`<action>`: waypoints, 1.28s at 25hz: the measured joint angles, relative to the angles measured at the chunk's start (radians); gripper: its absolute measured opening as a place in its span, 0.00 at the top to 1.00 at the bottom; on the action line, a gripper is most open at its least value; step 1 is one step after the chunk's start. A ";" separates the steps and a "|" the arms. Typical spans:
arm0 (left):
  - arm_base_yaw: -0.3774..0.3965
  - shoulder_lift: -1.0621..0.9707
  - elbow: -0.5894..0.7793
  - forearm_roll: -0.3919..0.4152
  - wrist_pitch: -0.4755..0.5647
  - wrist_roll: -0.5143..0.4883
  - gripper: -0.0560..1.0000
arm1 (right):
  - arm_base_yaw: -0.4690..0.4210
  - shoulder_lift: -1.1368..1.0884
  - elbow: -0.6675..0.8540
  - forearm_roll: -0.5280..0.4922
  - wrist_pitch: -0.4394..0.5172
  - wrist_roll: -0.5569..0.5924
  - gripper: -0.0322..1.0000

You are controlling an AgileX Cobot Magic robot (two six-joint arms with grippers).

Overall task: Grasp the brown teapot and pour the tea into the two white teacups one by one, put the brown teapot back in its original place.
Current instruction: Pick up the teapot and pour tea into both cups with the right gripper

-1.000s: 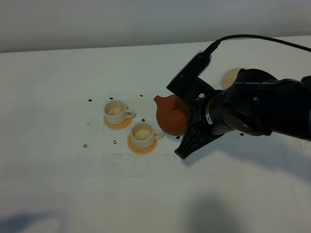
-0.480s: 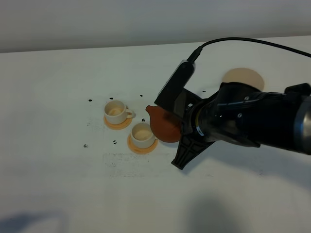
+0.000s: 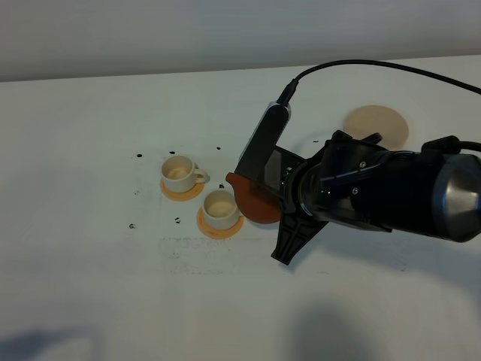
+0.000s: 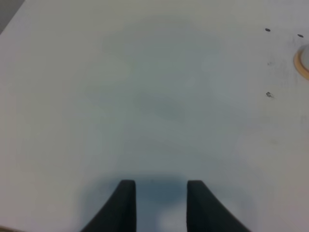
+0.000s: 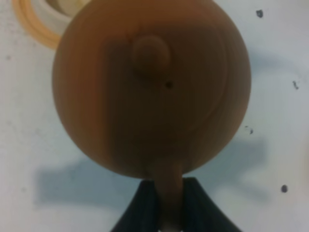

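Note:
The brown teapot (image 3: 252, 199) hangs just right of the nearer white teacup (image 3: 220, 207), its spout (image 3: 231, 179) pointing toward the cup. My right gripper (image 5: 167, 208) is shut on the teapot's handle; the right wrist view shows the teapot (image 5: 150, 87) from above with its lid knob, and a cup's edge (image 5: 58, 6) beyond it. The farther white teacup (image 3: 179, 171) stands to the left. Both cups show cream insides; no tea is visible. The beige disc (image 3: 376, 125) lies bare at the back right. My left gripper (image 4: 161, 205) is open and empty over bare table.
Each cup sits on an orange coaster (image 3: 219, 226). The bulky right arm (image 3: 361, 192) and its cable span the right half of the white table (image 3: 90, 286). Small dark specks dot the table around the cups. A coaster's edge (image 4: 303, 63) shows in the left wrist view.
The right arm has carried the teapot left, toward the nearer cup, and turned it. The beige disc, partly covered before, now shows almost whole.

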 joint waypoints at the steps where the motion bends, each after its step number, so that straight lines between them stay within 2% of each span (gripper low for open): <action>1: 0.000 0.000 0.000 0.000 0.000 0.000 0.71 | 0.000 0.001 0.000 -0.017 0.000 0.005 0.88; 22: 0.000 0.000 0.000 0.000 0.000 0.000 0.71 | 0.031 0.023 0.044 -0.154 -0.005 0.050 0.88; 32: 0.000 0.000 0.000 0.000 0.000 0.000 0.71 | 0.040 0.041 0.049 -0.269 -0.014 0.150 0.88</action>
